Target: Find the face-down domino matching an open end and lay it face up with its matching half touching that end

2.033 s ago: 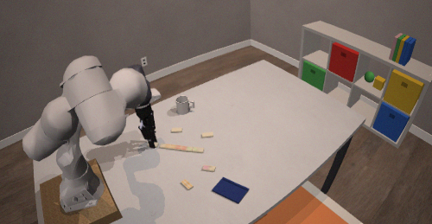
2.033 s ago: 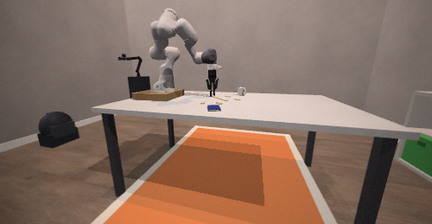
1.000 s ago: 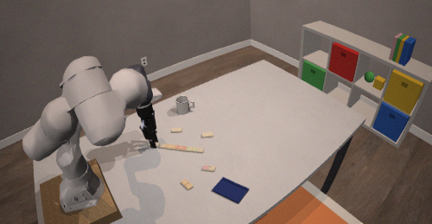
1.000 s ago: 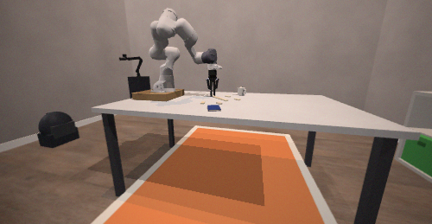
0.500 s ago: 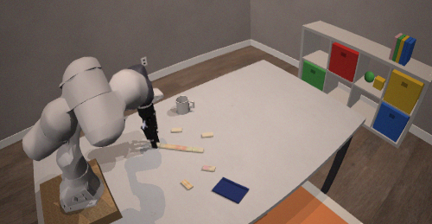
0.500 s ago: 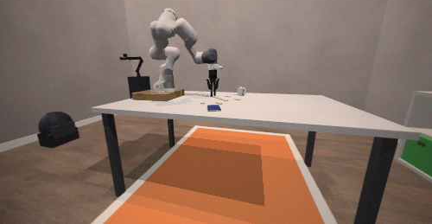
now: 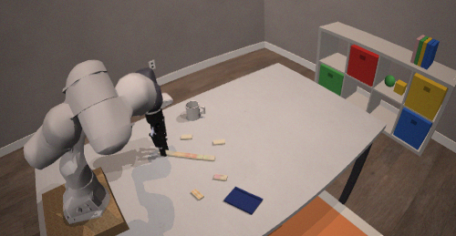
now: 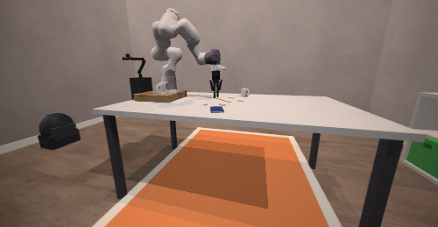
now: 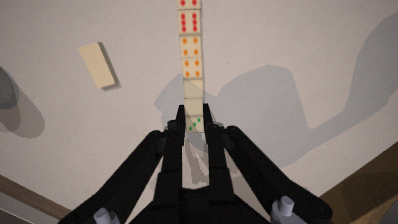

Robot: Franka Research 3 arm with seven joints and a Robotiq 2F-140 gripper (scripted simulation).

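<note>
The gripper (image 7: 163, 154) (image 8: 215, 97) (image 9: 194, 120) is down at the table, shut on a face-up domino (image 9: 194, 107) with a blank half and a green three half. The fingers stand along its long sides. The blank half meets the blank end of the line (image 7: 191, 156) (image 9: 192, 46) with no visible gap, and looks straight with it. The line shows orange fours and red sixes farther along. A plain-topped domino (image 7: 186, 137) (image 9: 98, 65) and another pale one (image 7: 219, 142) lie behind the line. In front lie a domino with reddish marks (image 7: 220, 178) and one (image 7: 197, 194) whose marks are unclear.
A grey mug (image 7: 192, 111) (image 8: 244, 92) stands behind the dominoes. A dark blue tray (image 7: 243, 200) (image 8: 216, 109) lies near the front edge of the table. The arm's wooden base (image 7: 110, 198) (image 8: 160, 95) is to the left.
</note>
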